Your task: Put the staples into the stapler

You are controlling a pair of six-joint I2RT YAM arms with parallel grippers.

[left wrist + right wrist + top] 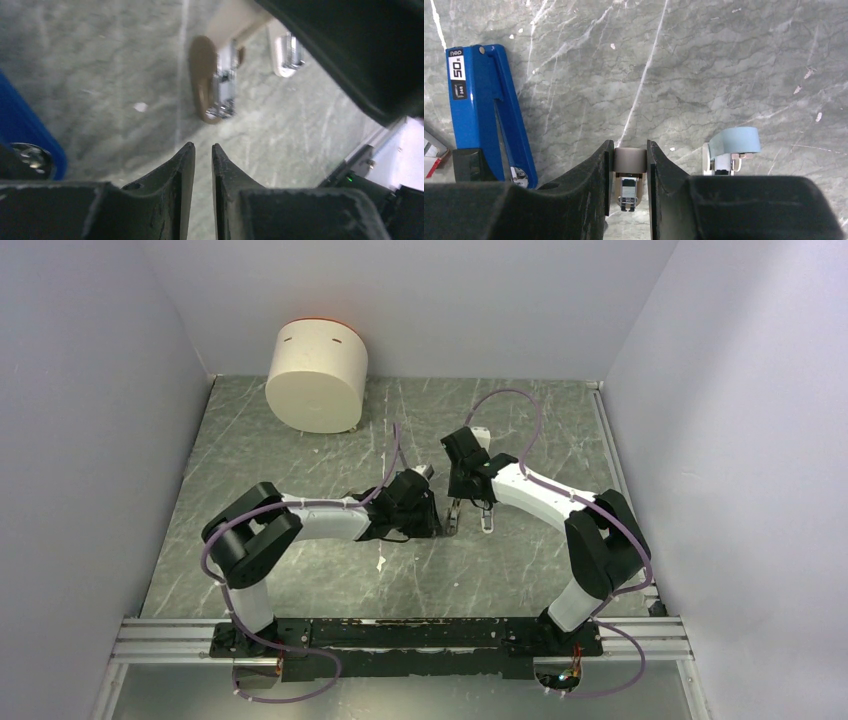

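Observation:
The stapler, bright blue with a black label, lies flat at the left of the right wrist view; its blue edge also shows at the left of the left wrist view. A corner of the red staples box peeks in at the far left edge. My right gripper is shut on a small tan piece with a metal clip inside. My left gripper hovers just short of that tan piece, jaws a narrow slit apart, with only table showing between them.
A pale-blue oblong piece stands just right of the right gripper. A large cream cylinder sits at the back left. Both arms meet at the table's middle. Grey walls close in on three sides.

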